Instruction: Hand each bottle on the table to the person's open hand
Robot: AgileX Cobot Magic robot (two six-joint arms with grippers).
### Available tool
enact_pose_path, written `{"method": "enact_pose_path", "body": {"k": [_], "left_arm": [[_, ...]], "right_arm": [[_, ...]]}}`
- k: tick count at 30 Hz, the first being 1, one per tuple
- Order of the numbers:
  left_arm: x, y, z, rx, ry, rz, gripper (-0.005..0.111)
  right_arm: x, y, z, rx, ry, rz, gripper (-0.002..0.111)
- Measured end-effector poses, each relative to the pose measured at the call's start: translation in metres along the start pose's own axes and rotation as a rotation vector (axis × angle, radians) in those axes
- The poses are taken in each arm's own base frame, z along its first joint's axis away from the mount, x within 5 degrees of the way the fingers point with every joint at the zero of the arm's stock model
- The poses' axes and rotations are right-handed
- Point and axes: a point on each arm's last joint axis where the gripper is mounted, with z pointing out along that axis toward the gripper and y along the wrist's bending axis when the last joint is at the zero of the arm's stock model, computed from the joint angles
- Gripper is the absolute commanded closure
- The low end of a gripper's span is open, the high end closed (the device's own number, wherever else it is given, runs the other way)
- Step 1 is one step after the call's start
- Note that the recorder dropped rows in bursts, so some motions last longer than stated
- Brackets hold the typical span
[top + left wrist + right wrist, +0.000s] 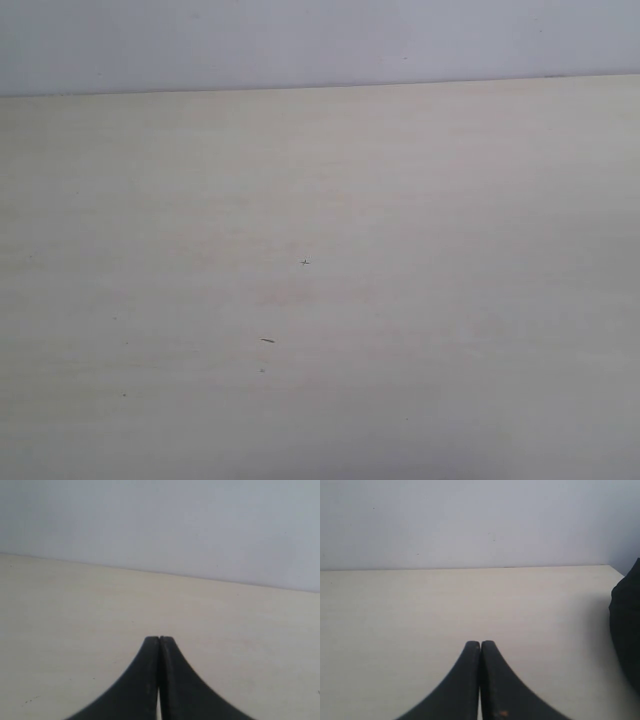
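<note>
Broad pale cream wood-grain table (420, 200) with tiny dark specks fills the exterior view and meets a plain pale grey wall (300, 40) at its far edge. Black left gripper (159, 640) and black right gripper (480, 644) are both above the tabletop, jaws pressed tip to tip. There's a black rounded shape (626, 630) near the right gripper; can't tell what it is.

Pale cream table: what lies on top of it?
On the table, only tiny dark specks show. The shut black left gripper and right gripper hide small patches.
</note>
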Motion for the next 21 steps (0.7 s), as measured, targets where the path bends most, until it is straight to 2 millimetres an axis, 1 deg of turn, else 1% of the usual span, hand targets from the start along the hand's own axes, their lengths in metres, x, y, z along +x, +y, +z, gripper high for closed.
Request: {"method": "enact_pose_path", "body": {"k": [7, 21], "left_arm": [[0.011, -0.001, -0.001, 0.008, 0.121, 0.0, 0.107], [0.013, -0.004, -0.001, 0.066, 0.138, 0.012, 0.107]], "right_arm": [[0.0, 0.0, 0.0, 0.0, 0.0, 0.0, 0.108], [0.0, 0.0, 0.0, 0.0, 0.0, 0.0, 0.108]]}}
